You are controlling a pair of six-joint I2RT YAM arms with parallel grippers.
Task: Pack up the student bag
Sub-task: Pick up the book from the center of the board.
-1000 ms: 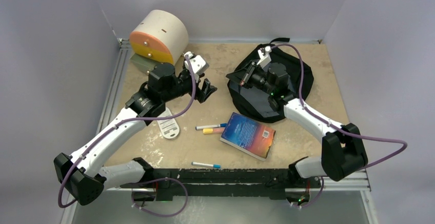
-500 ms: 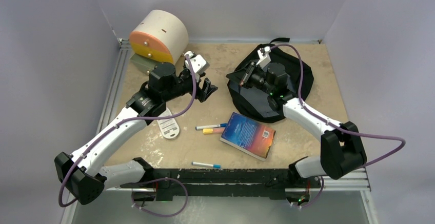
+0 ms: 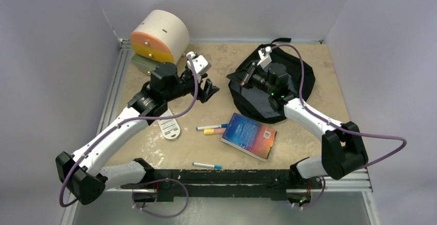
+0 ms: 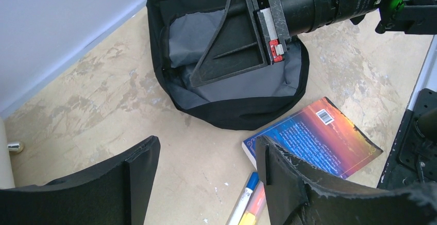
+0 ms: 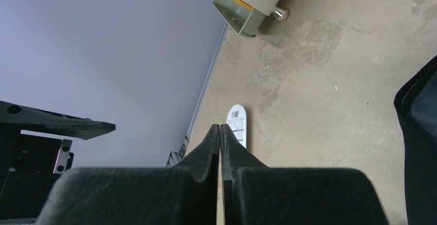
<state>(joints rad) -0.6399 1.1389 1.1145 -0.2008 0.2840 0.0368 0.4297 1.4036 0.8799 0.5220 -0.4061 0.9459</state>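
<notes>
The student bag (image 3: 268, 104) is a black fabric backpack lying open at the back right, its grey lining showing in the left wrist view (image 4: 190, 34). My right gripper (image 3: 243, 79) is shut at the bag's open mouth, its fingers (image 4: 229, 45) lying over the lining. In its own view (image 5: 220, 128) the jaws are pressed together with nothing seen between them. My left gripper (image 3: 208, 88) is open and empty above the table, left of the bag, jaws wide apart in its own view (image 4: 206, 150). The bag shows at the upper middle.
A blue-and-orange book (image 3: 250, 135) (image 4: 319, 137) lies in front of the bag. A blue-capped marker (image 3: 211, 127) (image 4: 246, 194) and an orange one (image 3: 214, 131) lie beside it, another marker (image 3: 207, 166) nearer. A white tag (image 3: 170, 127) (image 5: 237, 124) lies left. A cream-and-orange drawer box (image 3: 160, 37) stands back left.
The left gripper has drifted very slightly to the right. The right arm and all objects stay where they were.
</notes>
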